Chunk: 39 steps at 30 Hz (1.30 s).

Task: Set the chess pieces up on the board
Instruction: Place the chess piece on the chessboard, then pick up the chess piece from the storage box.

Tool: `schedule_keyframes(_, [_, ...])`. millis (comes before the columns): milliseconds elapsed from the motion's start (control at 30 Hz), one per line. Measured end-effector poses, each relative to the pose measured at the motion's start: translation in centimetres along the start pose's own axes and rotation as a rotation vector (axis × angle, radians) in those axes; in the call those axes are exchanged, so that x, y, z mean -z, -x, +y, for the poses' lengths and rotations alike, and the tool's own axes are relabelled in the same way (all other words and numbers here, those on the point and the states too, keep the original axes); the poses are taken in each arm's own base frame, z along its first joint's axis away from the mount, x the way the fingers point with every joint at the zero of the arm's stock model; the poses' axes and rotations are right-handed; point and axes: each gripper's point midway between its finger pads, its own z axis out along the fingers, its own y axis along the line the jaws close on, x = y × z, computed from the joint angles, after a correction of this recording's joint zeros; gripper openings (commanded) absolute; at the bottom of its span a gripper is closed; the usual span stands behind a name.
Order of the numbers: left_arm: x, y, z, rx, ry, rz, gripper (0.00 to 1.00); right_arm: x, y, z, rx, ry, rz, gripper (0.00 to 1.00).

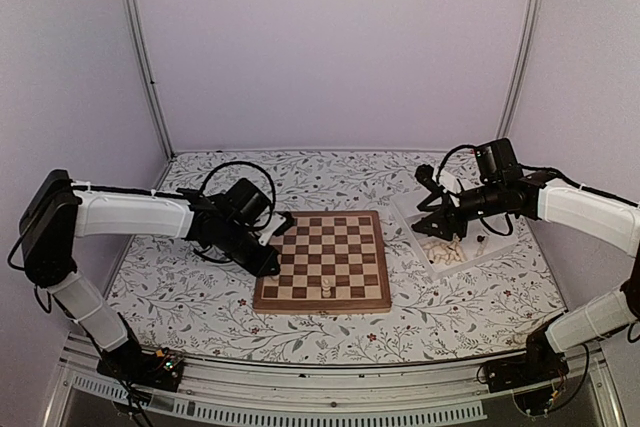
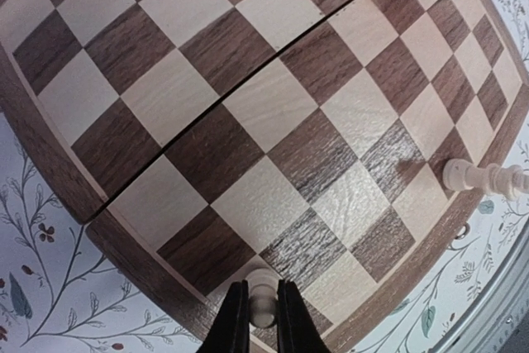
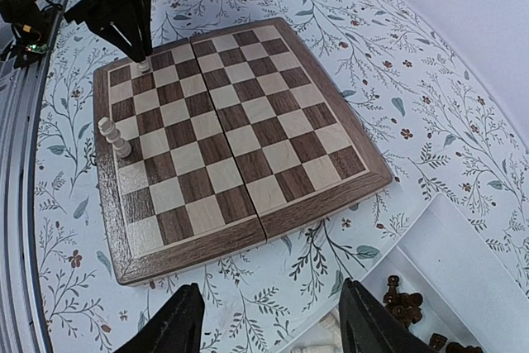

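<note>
Left gripper holds a pale piece at the board's edge
The left gripper is closed on the pale piece at bottom centre, over the board border row. The right gripper hangs open and empty, bottom of frame. Released off-square, the piece could topple off the rim or knock the standing piece at right

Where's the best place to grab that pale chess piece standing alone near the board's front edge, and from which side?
Pinch the pale chess piece around its narrow upper stem, coming straight down from above. It stands upright on a wider base, with bare squares around it on the board.
</note>
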Motion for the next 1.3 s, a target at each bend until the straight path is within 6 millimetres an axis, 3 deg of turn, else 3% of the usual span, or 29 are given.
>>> schedule_keyframes(333, [0.1, -0.9, 0.4, -0.009, 0.049, 0.043, 0.13, -0.3, -0.5, 0.1, -0.008, 0.008, 0.01, 0.59])
schedule_keyframes(733, [0.1, -1.1, 0.1, -0.017, 0.063, 0.054, 0.46, -0.3, -0.5, 0.2, -0.011, 0.013, 0.009, 0.6])
schedule_keyframes(867, [0.6, -0.3, -0.1, -0.031, 0.065, 0.029, 0.48, 0.9, 0.0, -1.2, -0.044, -0.012, 0.008, 0.58])
schedule_keyframes(1000, [2.6, 1.4, -0.1, -0.056, 0.085, -0.041, 0.49, 4.4, 0.0, -6.1, -0.118, -0.144, 0.002, 0.55])
schedule_keyframes(1100, [5.3, 3.8, -0.5, -0.086, 0.094, -0.157, 0.49, 6.1, -2.1, -8.4, -0.173, -0.234, 0.061, 0.52])
schedule_keyframes(1300, [11.0, 9.2, -2.4, -0.124, 0.053, -0.489, 0.49, 4.8, -8.6, -8.3, -0.286, -0.235, 0.267, 0.41])
